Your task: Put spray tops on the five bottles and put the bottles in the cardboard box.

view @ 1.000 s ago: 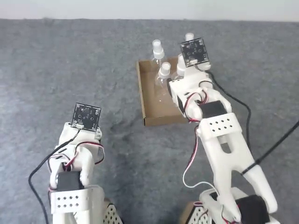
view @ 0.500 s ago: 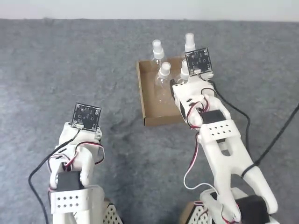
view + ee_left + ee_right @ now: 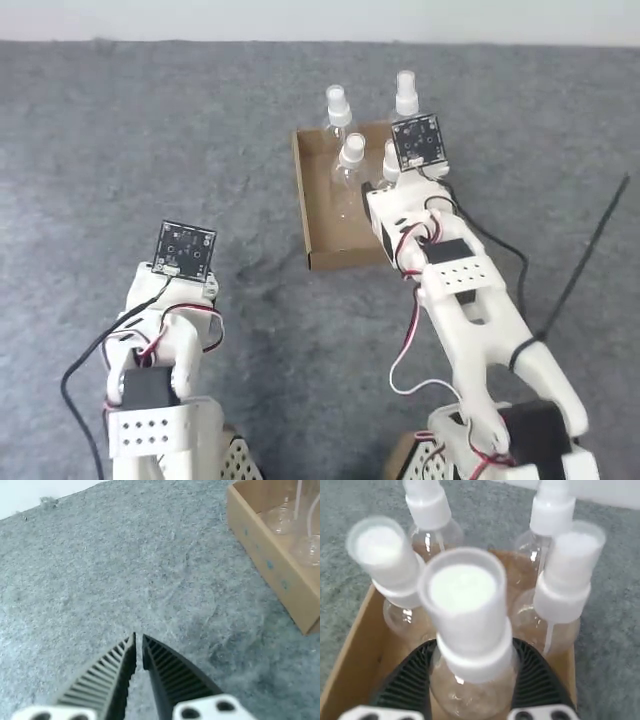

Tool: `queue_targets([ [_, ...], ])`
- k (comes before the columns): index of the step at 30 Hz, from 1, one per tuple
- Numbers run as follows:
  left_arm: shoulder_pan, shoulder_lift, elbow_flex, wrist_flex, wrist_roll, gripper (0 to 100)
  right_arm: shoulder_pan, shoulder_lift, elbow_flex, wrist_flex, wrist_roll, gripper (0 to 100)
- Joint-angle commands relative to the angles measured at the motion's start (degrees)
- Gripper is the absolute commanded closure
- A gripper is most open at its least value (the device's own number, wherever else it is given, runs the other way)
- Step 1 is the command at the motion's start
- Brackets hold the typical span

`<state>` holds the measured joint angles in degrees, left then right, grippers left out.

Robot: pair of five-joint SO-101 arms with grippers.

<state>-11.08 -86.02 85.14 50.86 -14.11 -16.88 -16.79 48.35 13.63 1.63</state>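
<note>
A clear spray bottle (image 3: pixel 470 645), white top on, is gripped by the right pincer (image 3: pixel 470 682) within the cardboard box (image 3: pixel 300 200). Four more topped bottles (image 3: pixel 567 585) crowd the box's far end. The left pincer (image 3: pixel 138 647) hangs closed and empty above the grey table (image 3: pixel 100 555).

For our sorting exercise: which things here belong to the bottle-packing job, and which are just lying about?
Job: cardboard box; bottle in the right pincer; four other spray-topped bottles.
Lying about: grey carpet; black cable; shut left pincer.
</note>
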Motion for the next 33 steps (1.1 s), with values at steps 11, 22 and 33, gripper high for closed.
queue_targets([
  [11, -0.1, -1.1, -0.5, -1.7, -0.2, 99, -0.4, 0.5, -0.3, -1.5, 0.4, 99.3],
  [22, -0.1, -1.1, -0.5, -1.6, -0.2, 99, 0.0, 0.5, 5.6, -8.6, 1.0, 99.3],
  [33, -0.1, -1.1, -0.5, -1.6, -0.2, 99, 0.0, 0.0, 6.0, -8.6, 1.0, 99.1],
])
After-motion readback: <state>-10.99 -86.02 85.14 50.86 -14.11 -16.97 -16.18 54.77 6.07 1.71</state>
